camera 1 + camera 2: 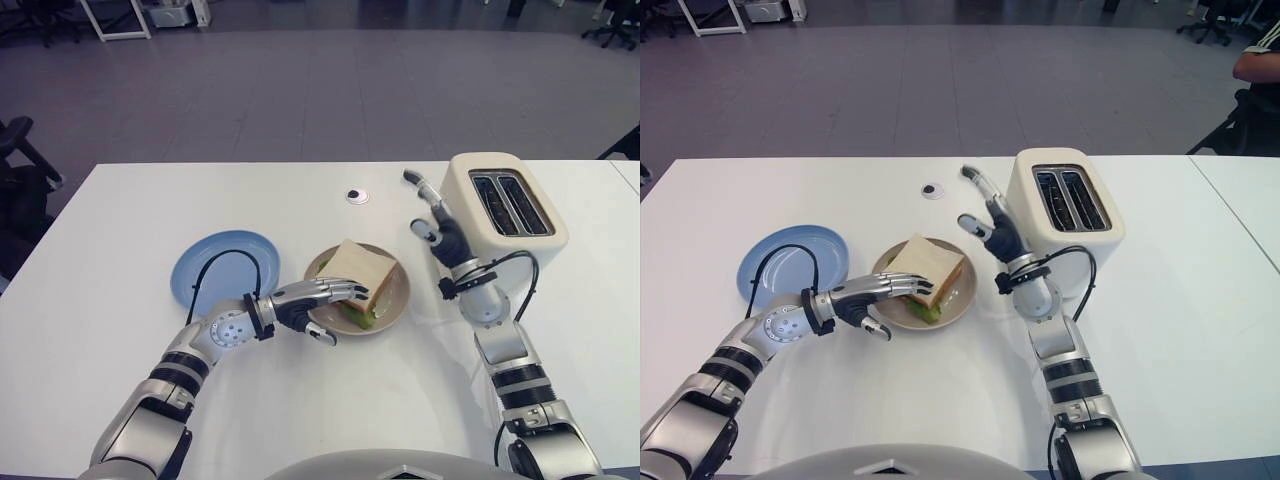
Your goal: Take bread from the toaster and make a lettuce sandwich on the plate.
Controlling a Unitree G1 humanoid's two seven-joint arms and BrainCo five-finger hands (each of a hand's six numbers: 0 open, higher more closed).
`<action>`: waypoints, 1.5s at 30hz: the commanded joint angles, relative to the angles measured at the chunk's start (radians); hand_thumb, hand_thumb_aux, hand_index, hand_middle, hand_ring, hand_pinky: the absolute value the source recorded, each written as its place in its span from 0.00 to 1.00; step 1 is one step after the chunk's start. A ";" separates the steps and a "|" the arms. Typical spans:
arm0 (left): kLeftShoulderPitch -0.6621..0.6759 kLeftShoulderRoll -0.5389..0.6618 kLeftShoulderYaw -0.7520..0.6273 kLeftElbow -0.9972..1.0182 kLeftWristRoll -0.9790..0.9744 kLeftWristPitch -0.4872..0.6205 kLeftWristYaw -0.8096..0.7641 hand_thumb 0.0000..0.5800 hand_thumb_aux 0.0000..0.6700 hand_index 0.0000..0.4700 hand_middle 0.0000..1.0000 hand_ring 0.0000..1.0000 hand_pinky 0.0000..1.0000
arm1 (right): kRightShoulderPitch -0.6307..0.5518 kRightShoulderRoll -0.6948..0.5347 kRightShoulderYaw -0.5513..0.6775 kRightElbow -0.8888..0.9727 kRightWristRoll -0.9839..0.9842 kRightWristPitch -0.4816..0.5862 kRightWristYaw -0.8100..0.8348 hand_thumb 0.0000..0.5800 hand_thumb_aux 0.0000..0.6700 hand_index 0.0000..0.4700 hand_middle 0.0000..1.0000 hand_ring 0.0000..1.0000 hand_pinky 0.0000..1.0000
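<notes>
**Left hand** [300, 300]: nearest item, lying low over the near left edge of the tan plate [401, 290]. Its fingers are stretching almost straight and resting on the near corner of the top slice. The thumb is hanging apart from them down by the rim, so nothing is being clamped as far as can be seen.

**Sandwich** [358, 268]: sitting on the tan plate at the middle of the table [130, 210]. The top slice is lying slightly tilted, with green lettuce [366, 316] peeking out under its near edge. A lower slice is showing beneath.

**Right hand** [440, 236]: standing raised between the tan plate and the toaster, just beside the toaster's near left corner. Its fingers are spreading apart and pointing up, carrying nothing.

**Blue plate** [215, 262]: lying to the left of the tan plate, near it but apart, bearing no food.

**Toaster** [468, 195]: cream-coloured, standing at the right. Both slots are showing dark with no bread rising from them.

**Small white round object with a black spot** [357, 196]: lying farther back on the table, well apart from the plates.

**Progress, as a judgement:** the bread is looking already taken out and the stack of bread, lettuce and bread already assembled on the plate. What is remaining appears to be settling the top slice square and drawing the left hand clear.
</notes>
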 commanded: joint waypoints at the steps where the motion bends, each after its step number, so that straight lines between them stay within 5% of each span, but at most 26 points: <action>1: 0.055 0.028 -0.045 0.047 0.053 0.030 -0.037 0.00 0.00 0.00 0.00 0.00 0.00 | 0.004 0.016 -0.055 -0.046 0.050 -0.018 -0.026 0.00 0.00 0.00 0.00 0.00 0.00; 6: 0.016 -0.017 0.061 -0.009 -0.127 -0.009 0.041 0.00 0.00 0.00 0.00 0.00 0.00 | 0.070 -0.013 0.072 -0.106 0.175 -0.053 0.214 0.00 0.00 0.00 0.00 0.00 0.00; 7: 0.007 -0.028 0.088 -0.039 -0.227 -0.018 0.038 0.05 0.02 0.02 0.00 0.00 0.00 | 0.096 -0.035 0.121 -0.119 0.192 -0.059 0.292 0.37 0.20 0.20 0.33 0.33 0.33; 8: 0.003 -0.034 0.104 -0.069 -0.317 -0.024 0.026 0.77 0.53 0.53 0.00 0.00 0.00 | 0.117 -0.051 0.152 -0.127 0.205 -0.077 0.343 0.72 0.47 0.47 0.75 0.75 0.75; 9: 0.008 -0.032 0.104 -0.113 -0.436 -0.022 -0.010 1.00 0.94 0.94 0.25 0.25 0.25 | 0.136 -0.064 0.173 -0.138 0.236 -0.073 0.396 0.99 0.93 0.93 1.00 1.00 1.00; 10: 0.021 -0.021 0.091 -0.159 -0.536 -0.023 -0.054 1.00 1.00 1.00 0.82 0.82 0.82 | 0.152 -0.082 0.194 -0.147 0.251 -0.084 0.441 1.00 1.00 1.00 1.00 1.00 1.00; 11: 0.039 -0.008 0.073 -0.208 -0.630 -0.015 -0.106 1.00 1.00 1.00 1.00 1.00 1.00 | 0.166 -0.095 0.205 -0.162 0.282 -0.084 0.483 1.00 1.00 1.00 1.00 1.00 1.00; 15: 0.179 0.133 -0.110 -0.396 -0.874 0.001 -0.473 1.00 1.00 1.00 1.00 1.00 1.00 | 0.248 -0.222 0.285 -0.261 0.400 -0.078 0.723 1.00 1.00 1.00 1.00 1.00 1.00; 21: 0.208 0.136 -0.154 -0.297 -0.761 -0.017 -0.675 1.00 1.00 1.00 1.00 1.00 1.00 | 0.277 -0.337 0.346 -0.204 0.296 -0.065 0.867 1.00 1.00 1.00 1.00 1.00 1.00; 27: 0.140 0.043 -0.072 -0.093 -0.437 0.000 -0.535 1.00 1.00 1.00 1.00 1.00 1.00 | 0.202 -0.290 0.345 -0.062 0.074 -0.021 0.740 1.00 1.00 1.00 1.00 1.00 1.00; 38: -0.064 -0.079 0.075 0.152 0.022 0.078 0.096 1.00 1.00 1.00 1.00 1.00 1.00 | -0.022 -0.042 0.240 0.288 -0.107 0.063 0.216 1.00 1.00 1.00 1.00 1.00 1.00; 39: -0.091 -0.102 0.087 0.170 0.053 0.104 0.184 1.00 1.00 1.00 0.94 0.94 0.94 | -0.036 -0.028 0.227 0.312 -0.105 0.050 0.174 1.00 1.00 1.00 1.00 1.00 1.00; 44: -0.154 -0.165 0.125 0.205 0.097 0.123 0.437 0.84 0.60 0.60 0.73 0.73 0.73 | -0.072 0.019 0.155 0.339 -0.058 -0.022 0.062 1.00 1.00 1.00 1.00 1.00 1.00; 45: -0.152 -0.170 0.133 0.203 0.068 0.099 0.434 0.21 0.11 0.11 0.66 0.66 0.66 | -0.072 0.023 0.137 0.330 -0.039 -0.040 0.053 1.00 1.00 1.00 1.00 1.00 1.00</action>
